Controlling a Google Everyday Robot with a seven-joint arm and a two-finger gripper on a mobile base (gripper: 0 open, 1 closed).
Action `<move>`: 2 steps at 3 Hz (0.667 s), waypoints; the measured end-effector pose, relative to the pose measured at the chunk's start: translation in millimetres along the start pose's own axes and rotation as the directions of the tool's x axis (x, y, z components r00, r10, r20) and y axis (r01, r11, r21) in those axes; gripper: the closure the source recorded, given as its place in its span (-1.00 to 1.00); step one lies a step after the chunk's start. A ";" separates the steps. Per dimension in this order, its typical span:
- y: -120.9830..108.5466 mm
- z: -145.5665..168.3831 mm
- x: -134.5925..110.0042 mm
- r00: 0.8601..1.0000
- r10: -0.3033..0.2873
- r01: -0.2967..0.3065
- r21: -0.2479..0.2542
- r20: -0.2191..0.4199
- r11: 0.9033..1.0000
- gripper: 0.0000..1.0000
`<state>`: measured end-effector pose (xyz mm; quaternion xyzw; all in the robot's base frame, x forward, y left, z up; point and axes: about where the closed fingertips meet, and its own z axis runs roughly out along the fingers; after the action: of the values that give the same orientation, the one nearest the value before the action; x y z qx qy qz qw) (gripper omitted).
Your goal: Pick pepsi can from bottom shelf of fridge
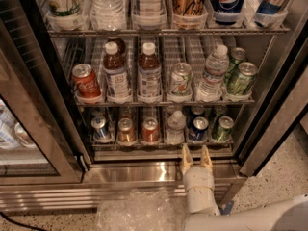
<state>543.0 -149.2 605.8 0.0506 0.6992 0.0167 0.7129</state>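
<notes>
**Gripper (195,151) poised at the fridge sill, just below the pepsi can (198,128)**

The tall stainless-steel drinks fridge (139,173) stands with its glass door swung open to the right, which leaves the racks reachable from the front. The pepsi can, small, dark navy-blue and silver-topped, stands upright on the bottom shelf (159,145), a wire rack split into clear plastic lanes that keep each drink in its own file. It sits at the front of its lane, right of a small clear water bottle (175,127) and left of a green can (222,128). Further left come a red can (150,130), a copper can (126,131) and a paler blue-and-silver can (100,127).

The cream two-finger gripper sits low over the steel sill, near the shelf's front edge and almost directly in front of the navy can. Its fingers point into the fridge and are spread apart with nothing between them, a stance that suits sliding one finger down each side of the can. Whether the lane gaps leave room for those fingers is hard to judge from this angle, and the neighbours look close enough to get nudged.
</notes>
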 end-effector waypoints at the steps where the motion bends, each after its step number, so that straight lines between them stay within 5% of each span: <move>1: -2.3 9.5 3.7 1.000 0.013 -0.013 0.017 -0.004 1.000 -0.10; 2: 3.7 26.9 6.9 1.000 0.011 -0.011 0.003 -0.011 1.000 -0.10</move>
<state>570.1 -146.2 599.8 0.0554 0.7030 0.0201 0.7088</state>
